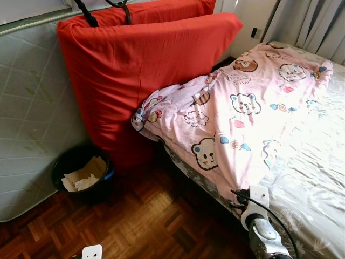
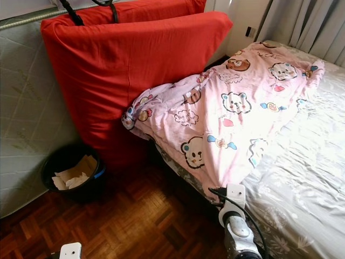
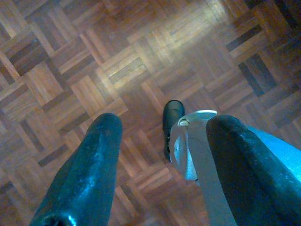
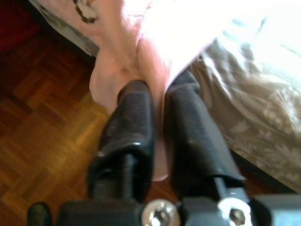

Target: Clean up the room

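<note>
Far left: a pale quilted mattress (image 1: 32,102) stood on edge against the wall. At its foot, on the parquet floor (image 1: 151,221), sat a black bin (image 1: 82,174) with crumpled paper scraps (image 1: 84,175) inside. Just beside the bin, two red cushions (image 1: 135,70) leaned upright, one behind the other, their lower edge on the floor and their right side touching the bed.

Left gripper (image 3: 160,160) hung low over the parquet, well apart from the bin and bed. Its two black fingers (image 3: 87,174) were spread wide with nothing between them; a silver part of the robot and a dark foot showed in the gap below.

Centre to right: a pink blanket (image 1: 237,118) printed with cartoon bears lay crumpled across the bed (image 1: 318,178), running from the upper right corner near the grey curtains (image 1: 312,24) down to the near edge, where a fold hung over the side toward the floor. The rest of the bed showed a pale grey sheet in strong light.

Right gripper (image 4: 157,113) was at the bed's near edge, at that hanging fold. Its fingers (image 4: 134,122) were drawn narrow, with a strip of the pink blanket pinched between them. The silver right arm (image 1: 261,229) rose from the bottom of the head views to that spot.
</note>
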Tool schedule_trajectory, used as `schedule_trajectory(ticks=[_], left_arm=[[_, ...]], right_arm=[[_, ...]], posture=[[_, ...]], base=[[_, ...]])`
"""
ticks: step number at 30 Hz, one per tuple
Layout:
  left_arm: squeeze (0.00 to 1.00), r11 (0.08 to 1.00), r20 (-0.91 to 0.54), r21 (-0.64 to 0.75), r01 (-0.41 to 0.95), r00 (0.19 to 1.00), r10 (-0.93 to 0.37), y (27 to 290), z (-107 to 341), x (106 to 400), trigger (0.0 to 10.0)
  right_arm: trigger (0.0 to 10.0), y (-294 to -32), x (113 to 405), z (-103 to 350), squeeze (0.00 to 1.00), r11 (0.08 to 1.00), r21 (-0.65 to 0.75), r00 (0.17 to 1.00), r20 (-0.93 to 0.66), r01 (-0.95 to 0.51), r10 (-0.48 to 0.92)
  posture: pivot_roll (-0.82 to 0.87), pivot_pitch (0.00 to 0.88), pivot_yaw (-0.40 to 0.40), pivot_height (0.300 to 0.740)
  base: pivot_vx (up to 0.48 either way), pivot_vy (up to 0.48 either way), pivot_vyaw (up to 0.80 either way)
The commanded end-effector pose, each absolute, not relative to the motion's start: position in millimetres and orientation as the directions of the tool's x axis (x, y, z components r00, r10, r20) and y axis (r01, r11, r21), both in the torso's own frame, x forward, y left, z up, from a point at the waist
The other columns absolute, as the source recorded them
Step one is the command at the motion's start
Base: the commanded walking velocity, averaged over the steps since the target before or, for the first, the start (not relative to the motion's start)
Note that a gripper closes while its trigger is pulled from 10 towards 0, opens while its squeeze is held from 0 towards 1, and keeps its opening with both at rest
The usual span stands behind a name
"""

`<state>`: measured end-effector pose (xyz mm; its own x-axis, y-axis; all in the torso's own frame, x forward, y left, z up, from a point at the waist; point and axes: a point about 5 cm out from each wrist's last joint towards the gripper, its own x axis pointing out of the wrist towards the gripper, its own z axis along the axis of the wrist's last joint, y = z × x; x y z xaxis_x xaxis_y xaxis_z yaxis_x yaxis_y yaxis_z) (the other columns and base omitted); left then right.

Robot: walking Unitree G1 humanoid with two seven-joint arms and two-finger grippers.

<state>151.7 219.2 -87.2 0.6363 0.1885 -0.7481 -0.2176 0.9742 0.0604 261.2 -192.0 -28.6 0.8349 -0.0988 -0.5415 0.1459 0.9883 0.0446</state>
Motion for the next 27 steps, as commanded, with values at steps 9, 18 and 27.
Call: schedule_trajectory(ticks=[9,18,27], left_arm=[[0.0,0.978,-0.764,0.083,-0.189,0.618,0.184,221,-91,142,10.0],[0.0,0.98,-0.77,0.085,-0.178,0.613,0.178,221,-92,138,10.0],[0.0,0.979,-0.768,0.084,-0.185,0.614,0.182,220,-93,134,10.0]], right_arm=[[10.0,-201,231,-52,0.91,0.985,0.029,0.749,-0.654,0.17,-0.111],[10.0,-191,202,-72,0.0,0.993,0.053,0.666,-0.745,0.105,-0.03],[10.0,-189,184,-83,0.0,0.992,0.029,0.596,-0.802,0.123,-0.05]], posture=[[0.02,0.164,-0.033,0.74],[0.02,0.171,-0.023,0.74],[0.03,0.167,-0.034,0.74]], base=[[0.0,0.0,0.0],[0.0,0.0,0.0],[0.0,0.0,0.0]])
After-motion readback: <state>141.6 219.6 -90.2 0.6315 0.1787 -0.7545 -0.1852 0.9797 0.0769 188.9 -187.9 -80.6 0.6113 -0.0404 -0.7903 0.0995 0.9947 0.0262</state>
